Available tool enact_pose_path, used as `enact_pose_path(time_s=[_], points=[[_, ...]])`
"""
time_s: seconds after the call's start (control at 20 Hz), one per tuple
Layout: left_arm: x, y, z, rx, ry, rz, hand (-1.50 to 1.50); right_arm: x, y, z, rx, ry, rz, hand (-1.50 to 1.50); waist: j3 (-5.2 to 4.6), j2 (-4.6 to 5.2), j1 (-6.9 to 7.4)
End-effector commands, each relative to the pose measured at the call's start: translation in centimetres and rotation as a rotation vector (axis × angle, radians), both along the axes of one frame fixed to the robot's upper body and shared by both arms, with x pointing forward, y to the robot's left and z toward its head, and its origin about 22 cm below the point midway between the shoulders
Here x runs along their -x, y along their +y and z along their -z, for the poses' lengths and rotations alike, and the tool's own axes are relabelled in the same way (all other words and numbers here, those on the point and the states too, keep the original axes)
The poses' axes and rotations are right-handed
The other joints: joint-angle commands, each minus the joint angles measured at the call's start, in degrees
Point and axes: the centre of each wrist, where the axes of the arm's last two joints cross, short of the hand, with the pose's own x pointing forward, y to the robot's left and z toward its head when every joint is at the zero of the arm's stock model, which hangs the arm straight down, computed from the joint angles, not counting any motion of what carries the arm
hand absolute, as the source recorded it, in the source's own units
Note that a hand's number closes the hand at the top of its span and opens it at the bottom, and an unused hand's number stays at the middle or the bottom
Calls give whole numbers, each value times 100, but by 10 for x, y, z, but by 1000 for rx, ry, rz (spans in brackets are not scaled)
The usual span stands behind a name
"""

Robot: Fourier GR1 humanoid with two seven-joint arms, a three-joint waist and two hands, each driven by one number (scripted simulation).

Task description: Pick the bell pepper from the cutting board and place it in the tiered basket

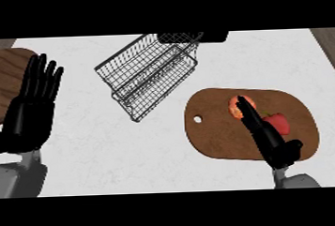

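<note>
Two robot hands over white counter: left robot hand relaxed, right robot hand straight-fingered above bell pepper on cutting board

The right hand (fingers straight) lies over the bell pepper on the cutting board.

A kitchen counter, seen from above.
The setting is shown by a pale stone-like countertop, on which a wooden cutting board with a bell pepper and a wire tiered basket are laid.
</note>
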Motion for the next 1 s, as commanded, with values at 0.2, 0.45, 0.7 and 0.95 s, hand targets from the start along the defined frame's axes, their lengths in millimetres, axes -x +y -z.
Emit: enact_pose_path(time_s=[0.2,0.45,0.7,0.95], points=[[18,-3,53,-120,355,29,0,-9,-77,-71,-90,-513,57,150,120,-71,-361],[19,-19,59,-116,475,99,0,12,-128,-29,-174,-460,774,-150,136,-15,-356],[7,-32,65,-135,505,120,0,58,-139,-7,63,-597,512,-150,102,-27,-91],[7,-36,65,-138,517,130,0,93,-145,-46,381,-466,467,-150,74,-49,-207]])
